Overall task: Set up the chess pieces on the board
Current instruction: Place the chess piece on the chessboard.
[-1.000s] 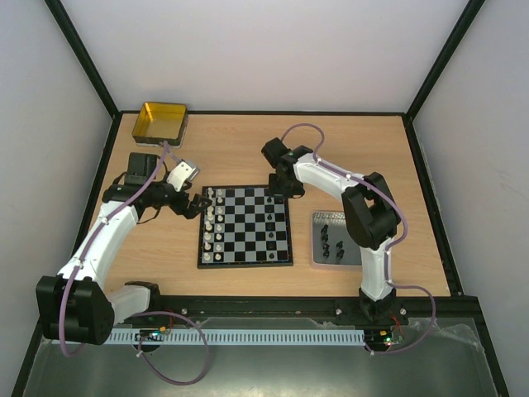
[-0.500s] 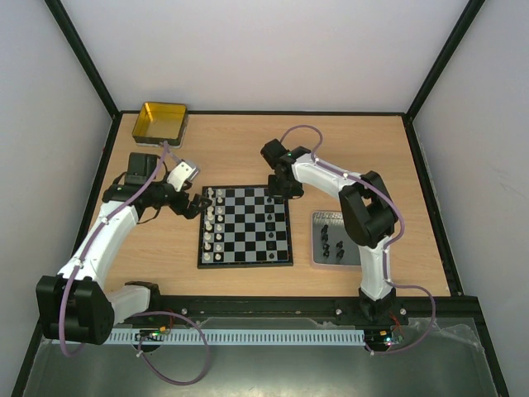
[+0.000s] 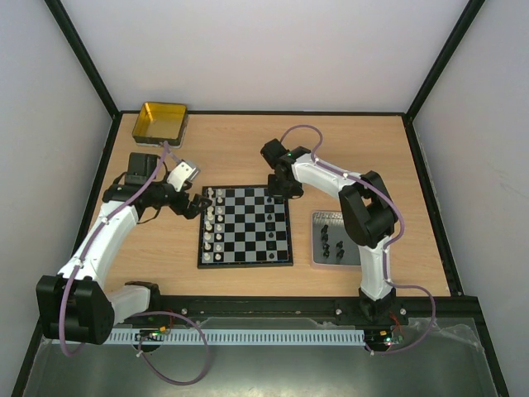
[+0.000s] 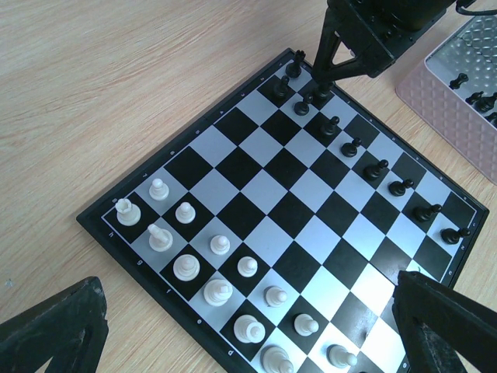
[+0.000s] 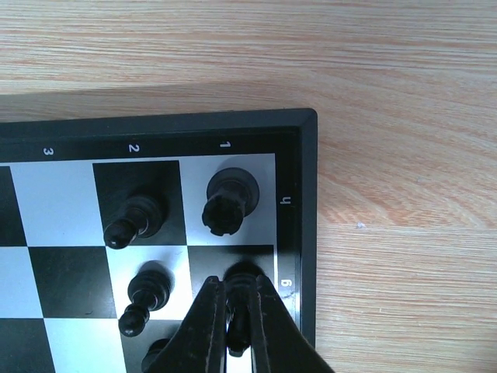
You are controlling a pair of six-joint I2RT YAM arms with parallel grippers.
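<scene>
Glossy plastic chess pieces [image 5: 231,200]; matt wood-grain table [image 5: 388,70].

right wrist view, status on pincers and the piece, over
Right pincer shut on black piece at board edge. Left pincer open near white pieces. Corner piece close alongside.

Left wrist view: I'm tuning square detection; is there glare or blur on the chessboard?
Left wrist view: no glare washes out the large black-and-white checked chessboard filling most of the picture; the left gripper's dark fingers look soft. Right wrist view: the glossy black plastic chess pieces are sharp.
</scene>
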